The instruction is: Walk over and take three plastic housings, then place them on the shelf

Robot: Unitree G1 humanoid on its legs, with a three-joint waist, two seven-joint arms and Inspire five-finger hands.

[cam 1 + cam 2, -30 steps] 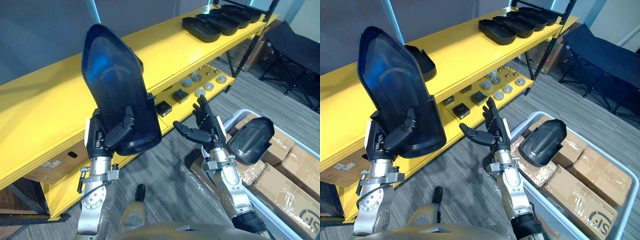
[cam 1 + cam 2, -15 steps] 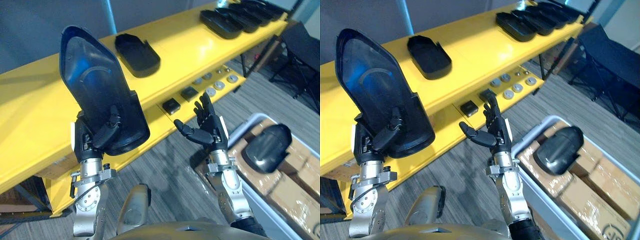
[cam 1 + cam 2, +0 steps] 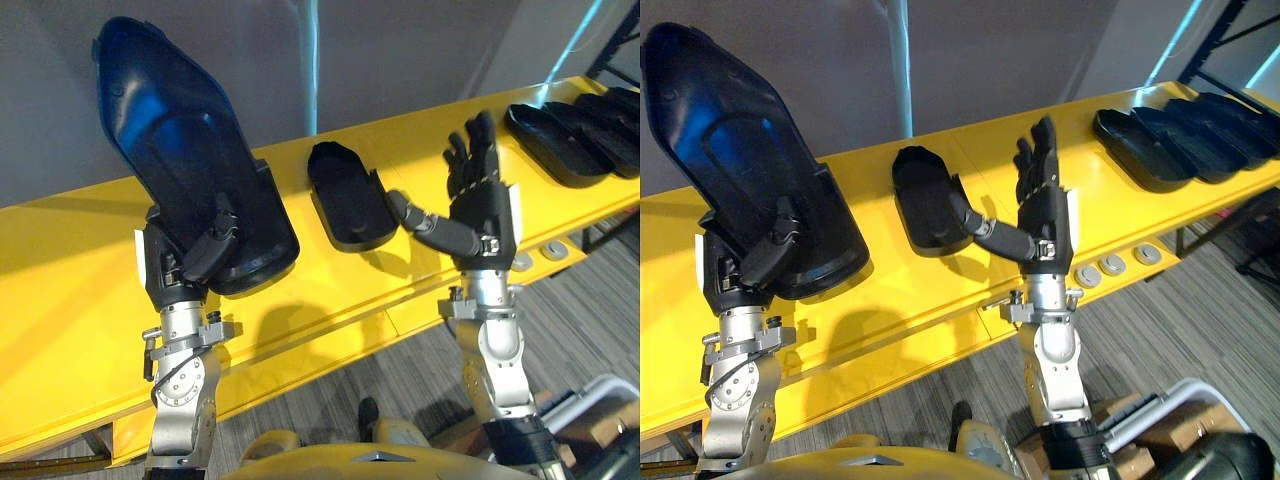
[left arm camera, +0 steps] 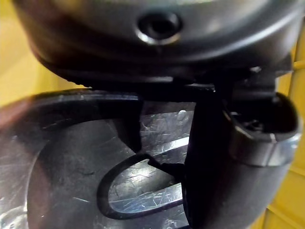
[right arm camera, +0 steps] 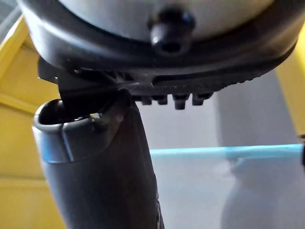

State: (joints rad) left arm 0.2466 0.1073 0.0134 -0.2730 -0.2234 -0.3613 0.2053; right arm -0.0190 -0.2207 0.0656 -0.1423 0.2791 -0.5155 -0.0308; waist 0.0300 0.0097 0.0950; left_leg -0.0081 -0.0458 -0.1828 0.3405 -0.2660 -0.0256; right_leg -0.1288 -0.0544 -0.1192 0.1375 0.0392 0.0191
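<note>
Plastic housing (image 3: 190, 170): tilted, long axis slanting forward and up to the left, lower end clasped in left hand (image 3: 180, 270), before yellow shelf (image 3: 60, 290). Right hand (image 3: 485, 205): raised, fingers spread, empty. Beyond, between hands: second housing (image 3: 345, 195) lying flat, bare shelf to its left. Far right: further housings (image 3: 560, 135).
</note>
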